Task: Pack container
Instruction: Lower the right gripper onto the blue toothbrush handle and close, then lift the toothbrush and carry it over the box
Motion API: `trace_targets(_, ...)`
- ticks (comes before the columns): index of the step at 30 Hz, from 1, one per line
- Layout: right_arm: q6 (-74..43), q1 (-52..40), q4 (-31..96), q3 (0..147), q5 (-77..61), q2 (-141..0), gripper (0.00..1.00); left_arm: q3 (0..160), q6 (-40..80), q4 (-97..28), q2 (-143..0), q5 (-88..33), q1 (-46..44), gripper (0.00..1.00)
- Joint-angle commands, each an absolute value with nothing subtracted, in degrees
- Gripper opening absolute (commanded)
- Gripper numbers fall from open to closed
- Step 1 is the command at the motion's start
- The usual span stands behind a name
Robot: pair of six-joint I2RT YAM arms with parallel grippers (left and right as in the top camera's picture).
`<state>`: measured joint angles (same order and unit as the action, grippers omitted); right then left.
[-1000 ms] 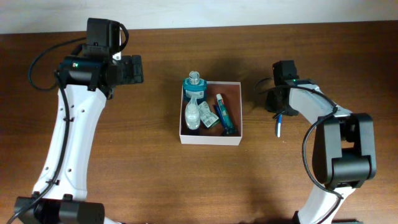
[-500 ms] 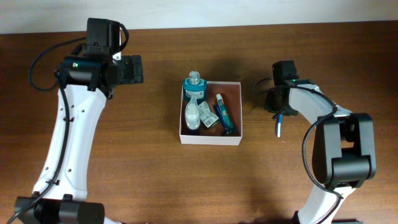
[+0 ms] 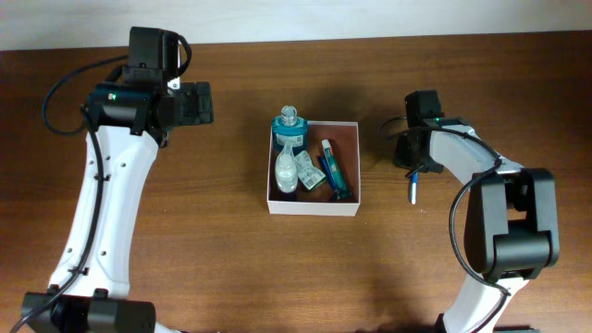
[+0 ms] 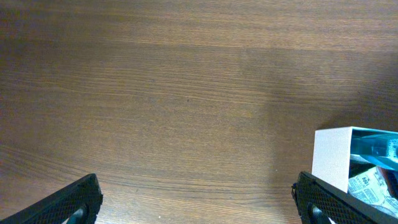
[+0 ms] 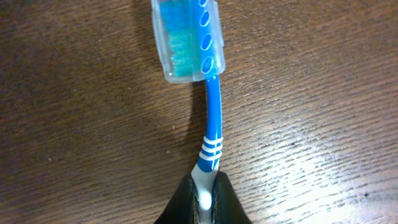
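right gripper (image 5: pixel 204 200) closed since earlier frame, fingers now pinching handle of blue toothbrush (image 5: pixel 212 121), brush flat on table (image 3: pixel 231 268) at 3 o'clock of container (image 3: pixel 313 209). container mid-table, toiletries (image 3: pixel 301 168) inside. left gripper (image 4: pixel 198 202) fingers spread wide, empty, at 10 o'clock of container.

I count one toothbrush (image 5: pixel 211 118), blue with a clear head cover, right of centre in the overhead view. Mid-frame there is one white-walled container (image 3: pixel 314 209), and in it I count two bottles, a blue-labelled bottle (image 3: pixel 289 131) and a small clear bottle (image 3: pixel 286 174), plus one printed packet (image 3: pixel 308 172) and one blue tube (image 3: pixel 335 172).
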<state>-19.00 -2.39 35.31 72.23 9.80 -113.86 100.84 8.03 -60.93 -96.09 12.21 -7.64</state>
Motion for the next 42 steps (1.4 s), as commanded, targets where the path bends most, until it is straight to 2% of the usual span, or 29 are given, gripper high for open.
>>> trace_targets(1, -18.9, -2.2, 36.0, 71.8, 9.6, -115.7, 0.04, 101.3, 8.8, -61.0, -95.2, 12.2, -7.6, 0.99)
trace_targets(11, -18.9, -2.2, 36.6, 71.9, 9.7, -114.2, 0.04, 101.3, 8.8, -61.0, -95.2, 12.2, -7.6, 0.99)
trace_targets(32, -18.2, -2.4, 43.6, 72.3, 8.5, -95.4, 0.04, 101.3, 8.8, -61.0, -95.2, 12.2, -7.6, 0.99)
trace_targets(42, -18.5, -10.3, 44.8, 72.3, 4.5, -87.9, 0.04, 101.3, 8.8, -61.0, -95.2, 12.2, -7.6, 0.99)
